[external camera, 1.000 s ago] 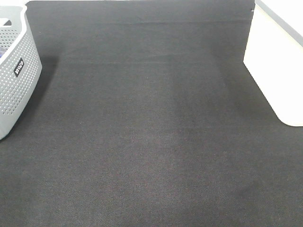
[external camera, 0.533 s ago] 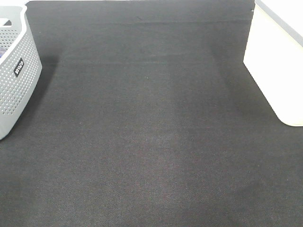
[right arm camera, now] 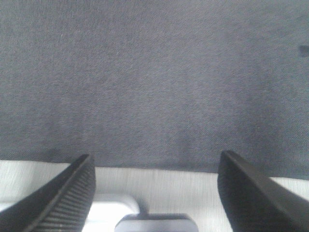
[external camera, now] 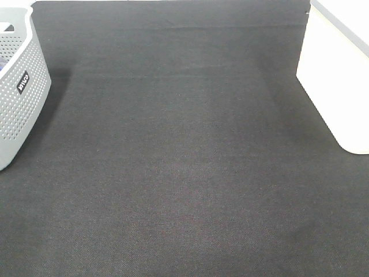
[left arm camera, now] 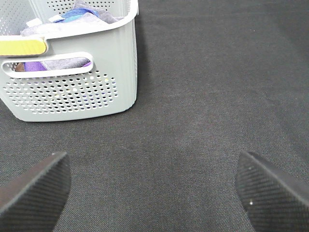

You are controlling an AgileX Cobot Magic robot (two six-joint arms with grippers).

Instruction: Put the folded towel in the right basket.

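The folded towel is not in view in any frame. The right basket (external camera: 337, 75), a large plain white bin with smooth walls, stands at the right edge of the high view; its inside is not visible. Neither arm shows in the high view. In the left wrist view my left gripper (left arm camera: 154, 193) is open and empty over the dark mat, its fingers (left arm camera: 34, 188) wide apart. In the right wrist view my right gripper (right arm camera: 154, 193) is open and empty, above the edge of the dark mat.
A grey perforated basket (external camera: 17, 92) with a black label stands at the left edge; it also shows in the left wrist view (left arm camera: 72, 92), holding blue, purple and grey cloths. A dark mat (external camera: 184, 161) covers the table between the two bins.
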